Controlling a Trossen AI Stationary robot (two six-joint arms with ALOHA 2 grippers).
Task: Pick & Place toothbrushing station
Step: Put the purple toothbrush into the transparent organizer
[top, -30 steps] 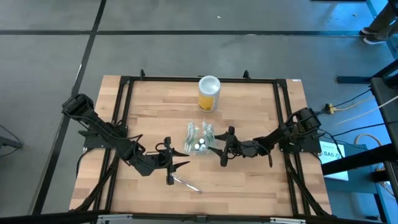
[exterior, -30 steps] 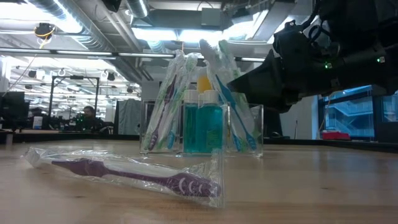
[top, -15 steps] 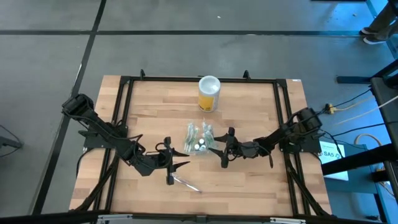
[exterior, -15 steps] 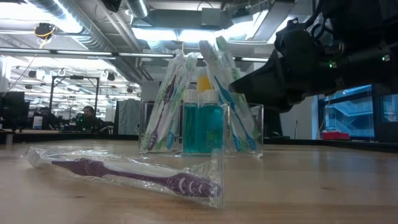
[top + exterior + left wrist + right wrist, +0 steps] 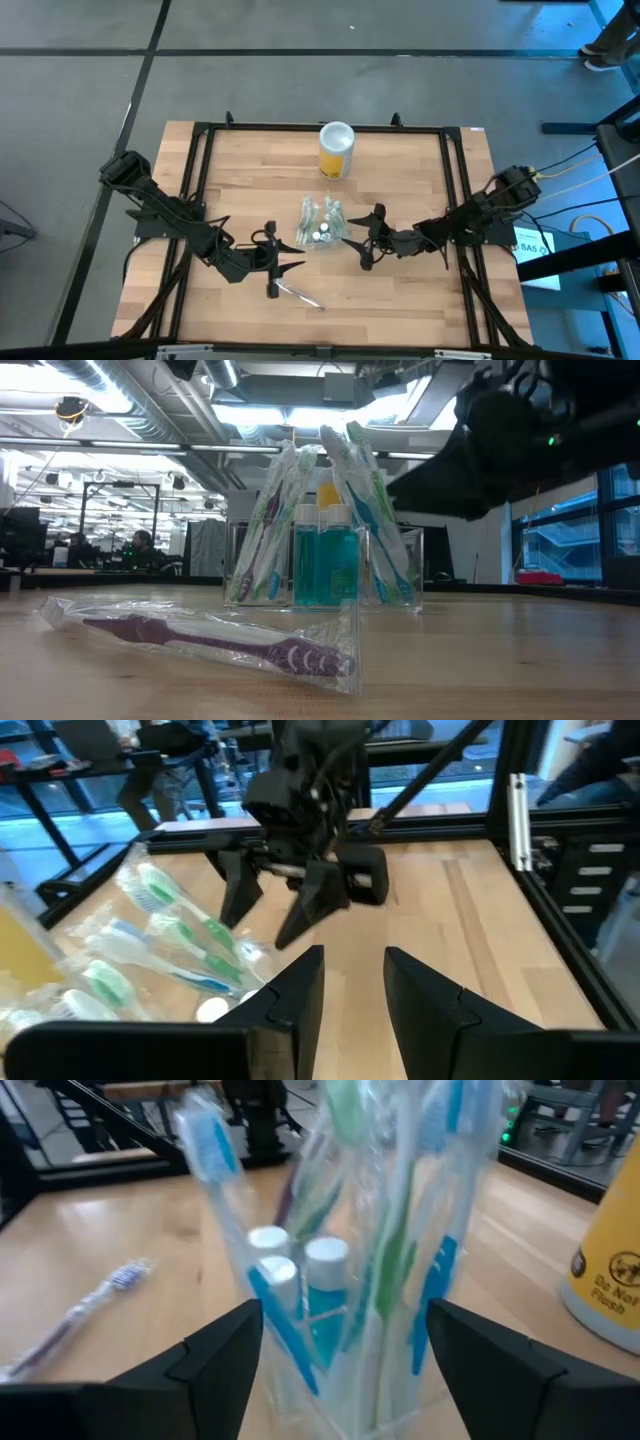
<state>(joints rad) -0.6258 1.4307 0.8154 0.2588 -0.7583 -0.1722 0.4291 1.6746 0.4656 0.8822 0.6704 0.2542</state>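
1. High view: the toothbrushing station (image 5: 320, 224) stands on the wooden table (image 5: 420, 180), near the yellow canister (image 5: 336, 150) on the side toward the arms. The right gripper (image 5: 364, 240) sits just beside the station with its fingers spread and nothing between them. The left gripper (image 5: 284, 261) waits near the station's other side, also spread, close to a wrapped purple toothbrush (image 5: 299, 294).

2. Low view: the station (image 5: 325, 565) is upright, a clear box holding wrapped toothbrushes and two teal bottles (image 5: 326, 565). The purple toothbrush (image 5: 215, 640) lies flat, well apart from it. I judge the load top-heavy, so a low grip on the walls would be wiser than a high one.

3. Left wrist view: the left fingers (image 5: 300, 995) stand apart, empty, facing the right gripper (image 5: 275, 915) past the toothbrushes (image 5: 170, 935).

4. Right wrist view: the station (image 5: 350, 1270) fills the gap ahead of the spread right fingers (image 5: 225, 1350). To do this well, centre both fingers outside the clear walls, avoid snagging loose wrappers, close gently since thin plastic may flex or slip, then lift straight.
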